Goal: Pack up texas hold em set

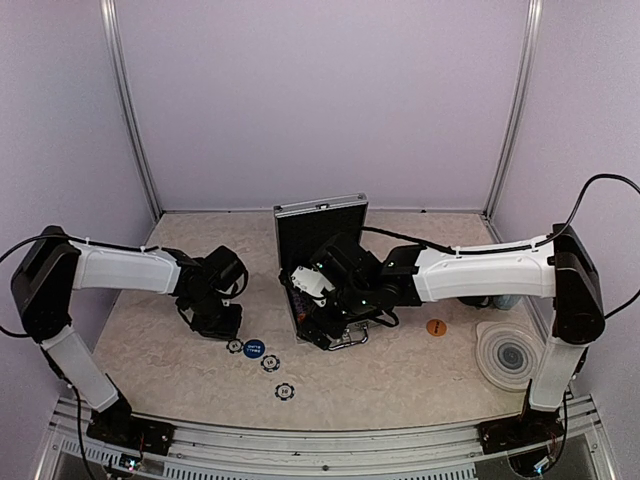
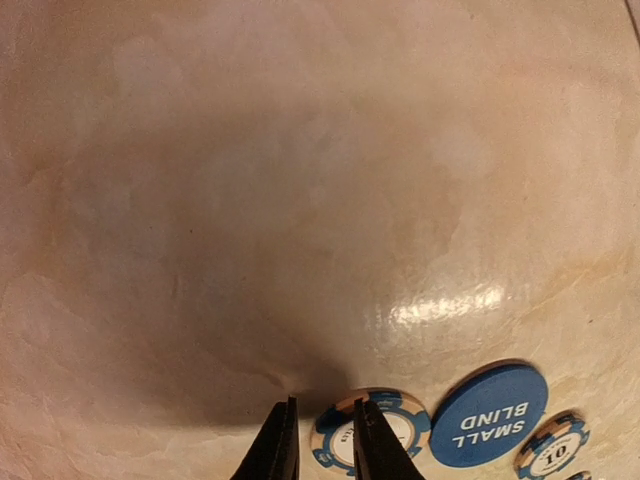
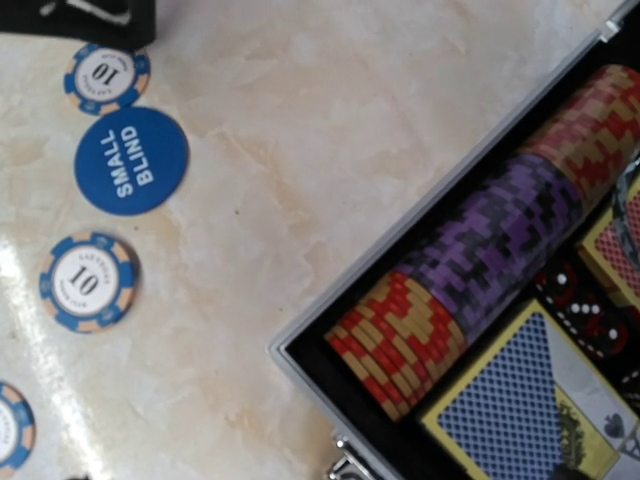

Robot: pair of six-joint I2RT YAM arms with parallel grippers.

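Observation:
The silver case stands open in the middle, lid upright. In the right wrist view its rim frames rows of red and purple chips, a blue deck and a red deck. Three blue chips and a blue "small blind" button lie on the table left of the case. My left gripper is low over the table, narrowly open and empty, one finger over a blue chip. My right gripper hovers over the case; its fingers do not show.
An orange button lies right of the case. The round grey ringed coaster sits at the far right, near the right arm. The enclosure walls stand behind and on both sides.

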